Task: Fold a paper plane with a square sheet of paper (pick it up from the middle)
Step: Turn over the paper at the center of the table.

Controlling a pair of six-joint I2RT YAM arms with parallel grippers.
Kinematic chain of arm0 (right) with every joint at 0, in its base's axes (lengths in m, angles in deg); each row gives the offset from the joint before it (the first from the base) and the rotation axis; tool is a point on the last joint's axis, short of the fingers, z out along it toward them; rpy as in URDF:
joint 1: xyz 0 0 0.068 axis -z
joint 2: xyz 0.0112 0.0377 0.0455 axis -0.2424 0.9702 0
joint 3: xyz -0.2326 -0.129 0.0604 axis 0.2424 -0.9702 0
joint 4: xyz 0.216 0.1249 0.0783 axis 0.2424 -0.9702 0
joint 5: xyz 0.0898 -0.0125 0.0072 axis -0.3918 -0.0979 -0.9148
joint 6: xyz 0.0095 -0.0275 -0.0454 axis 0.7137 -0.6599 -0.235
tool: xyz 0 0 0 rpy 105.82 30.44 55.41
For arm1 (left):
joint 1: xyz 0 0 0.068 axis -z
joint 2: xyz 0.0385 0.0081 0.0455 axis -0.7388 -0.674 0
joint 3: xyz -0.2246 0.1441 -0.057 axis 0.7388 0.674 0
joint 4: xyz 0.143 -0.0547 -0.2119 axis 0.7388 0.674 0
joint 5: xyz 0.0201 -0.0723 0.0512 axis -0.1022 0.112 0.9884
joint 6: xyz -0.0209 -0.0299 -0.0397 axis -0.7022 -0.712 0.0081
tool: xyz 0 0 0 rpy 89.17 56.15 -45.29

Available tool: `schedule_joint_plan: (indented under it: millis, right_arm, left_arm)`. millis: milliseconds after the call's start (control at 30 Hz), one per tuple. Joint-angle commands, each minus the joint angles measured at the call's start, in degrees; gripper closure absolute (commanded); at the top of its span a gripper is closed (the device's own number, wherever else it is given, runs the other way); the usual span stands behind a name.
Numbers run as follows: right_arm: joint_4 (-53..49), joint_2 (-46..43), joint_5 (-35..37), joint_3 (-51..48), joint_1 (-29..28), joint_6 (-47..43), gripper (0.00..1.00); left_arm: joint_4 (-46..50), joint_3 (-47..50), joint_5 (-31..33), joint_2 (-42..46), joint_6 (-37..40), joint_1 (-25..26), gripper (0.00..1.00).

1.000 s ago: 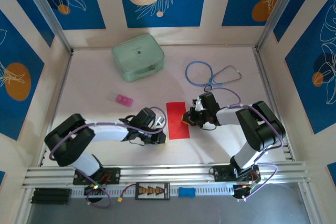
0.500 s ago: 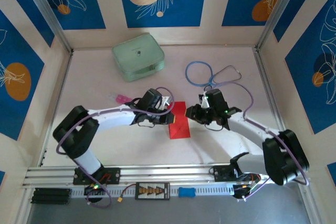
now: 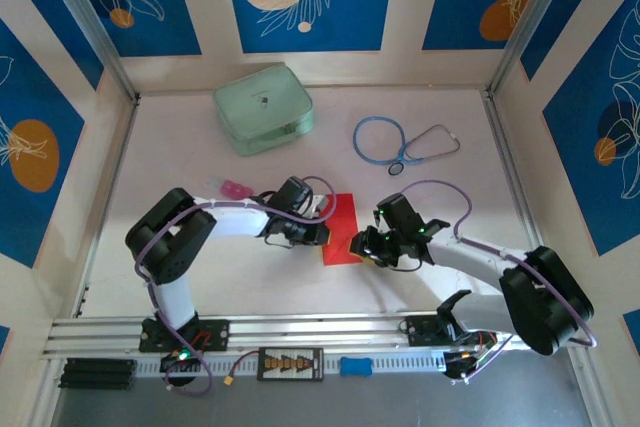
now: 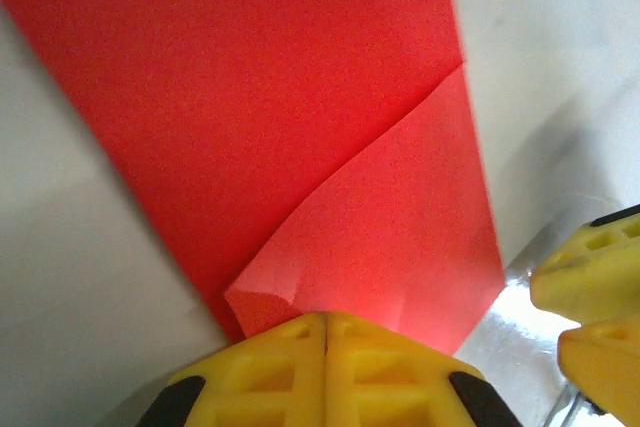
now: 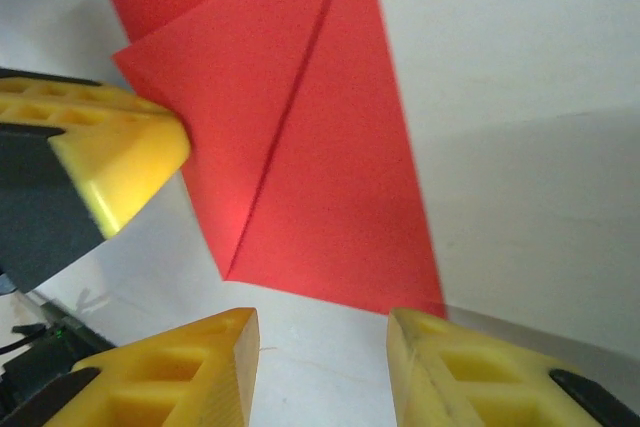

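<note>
Paper (image 3: 342,227), red and part-folded, lies on the table (image 3: 200,277) between left gripper (image 4: 325,332), clenched with tips on its flap, and right gripper (image 5: 320,342), spread at its corner; case (image 3: 262,107), stethoscope (image 3: 400,142) and pink object (image 3: 236,189) sit well apart.

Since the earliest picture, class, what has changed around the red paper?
The left gripper moved from beside the near left corner of the square sheet of paper up its left edge and now pinches a folded flap. The right gripper, open, shifted toward its near right corner. Green case, stethoscope, pink object stayed.
</note>
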Motion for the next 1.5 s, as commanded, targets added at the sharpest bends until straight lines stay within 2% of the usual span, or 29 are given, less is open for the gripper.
schedule_joint_plan:
  millis: [0, 367, 700, 800, 1133, 1267, 1467]
  right_arm:
    - [-2.43, 1.86, 2.02, 2.07, -0.64, 1.11, 0.61]
    - [2.44, 4.92, -0.16, 0.93, 0.16, 0.88, 0.6]
    - [9.59, 8.17, -5.42, 2.76, 2.11, -1.43, 0.57]
    - [10.71, 10.26, -7.76, 4.09, 3.05, -3.01, 0.56]
    - [14.23, 12.38, -5.18, 4.99, 4.21, -4.83, 0.54]
    - [17.48, 14.78, -8.81, 5.12, 6.88, -5.67, 0.54]
    - [20.12, 17.46, -9.67, 4.87, 7.52, -6.33, 0.54]
  left_arm:
    - [-0.51, 2.53, 0.11, -1.6, 1.64, -0.62, 0.99]
    - [1.34, 1.85, 0.94, -2.21, 1.65, -0.48, 1.0]
    - [2.69, 1.06, 2.34, -1.79, 1.6, -0.52, 1.0]
    - [0.28, 2.56, 1.76, -1.48, 0.49, -0.49, 1.0]
    - [-4.08, 4.64, 1.51, -1.96, -1.12, -0.48, 1.0]
    - [-7.36, 5.95, 1.66, -1.7, -2.33, -0.53, 1.0]
    - [-10.8, 7.03, 1.01, -3.28, -2.42, -0.47, 1.0]
